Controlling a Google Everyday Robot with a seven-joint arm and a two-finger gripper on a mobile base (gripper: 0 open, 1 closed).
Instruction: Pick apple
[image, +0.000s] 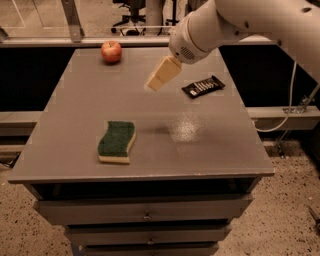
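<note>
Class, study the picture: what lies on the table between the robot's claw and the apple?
Nothing. In the camera view, only bare grey tabletop separates the claw, hanging above its far middle, from the apple near the far left corner.

Gripper (155, 84) over the table (210, 150), apart from the apple (111, 51)
Apple upper left; gripper upper centre; green sponge (116, 141) lower left; dark packet (203, 86) right of gripper.

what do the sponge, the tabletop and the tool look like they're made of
Sponge: apparently soft foam, yellow body under a green scouring layer. Tabletop: grey, smooth, semi-gloss with a glare patch, perhaps laminate or painted metal. Tool, hovering over it right of the apple: cream, matte, likely plastic.
</note>
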